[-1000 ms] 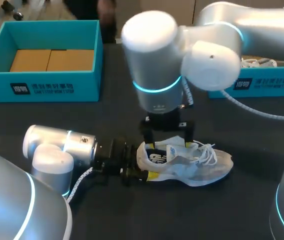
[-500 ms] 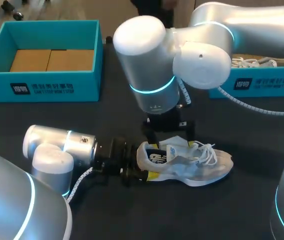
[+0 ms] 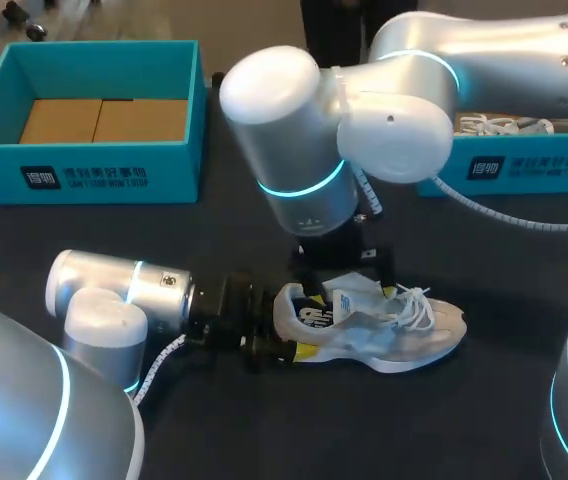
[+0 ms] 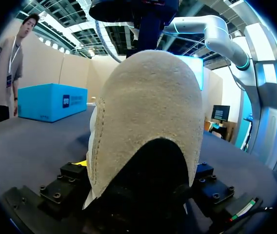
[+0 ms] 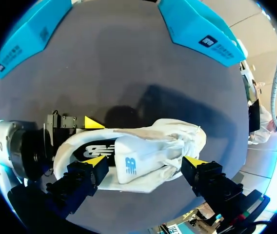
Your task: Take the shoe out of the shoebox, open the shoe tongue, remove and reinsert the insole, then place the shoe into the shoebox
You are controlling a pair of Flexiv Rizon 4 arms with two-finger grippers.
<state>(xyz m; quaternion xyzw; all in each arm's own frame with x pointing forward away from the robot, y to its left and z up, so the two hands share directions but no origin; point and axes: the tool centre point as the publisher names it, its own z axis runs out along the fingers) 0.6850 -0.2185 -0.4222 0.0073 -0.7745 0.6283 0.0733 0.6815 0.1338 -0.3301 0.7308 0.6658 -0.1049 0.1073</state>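
A white mesh shoe point(image 3: 384, 330) with white laces lies upright on the dark table, toe to the right. My left gripper point(image 3: 298, 322) comes in low from the left and is shut on the shoe's heel point(image 4: 148, 112), one finger point(image 4: 68, 181) on each side. My right gripper point(image 5: 144, 161) hangs open just above the shoe's opening. Its yellow tips straddle the raised tongue point(image 5: 131, 163) without touching it. In the head view the right gripper point(image 3: 344, 278) is partly hidden under its own wrist. The dark insole shows.
A teal shoebox point(image 3: 84, 175) with brown cardboard inside stands at the back left. A second teal box point(image 3: 524, 165) holding white items stands at the back right, behind my right arm. Bare dark table lies in front of the shoe.
My right arm has swung its wrist slightly left and brought its gripper a little lower and rightward over the shoe. The left arm and the shoe have stayed put.
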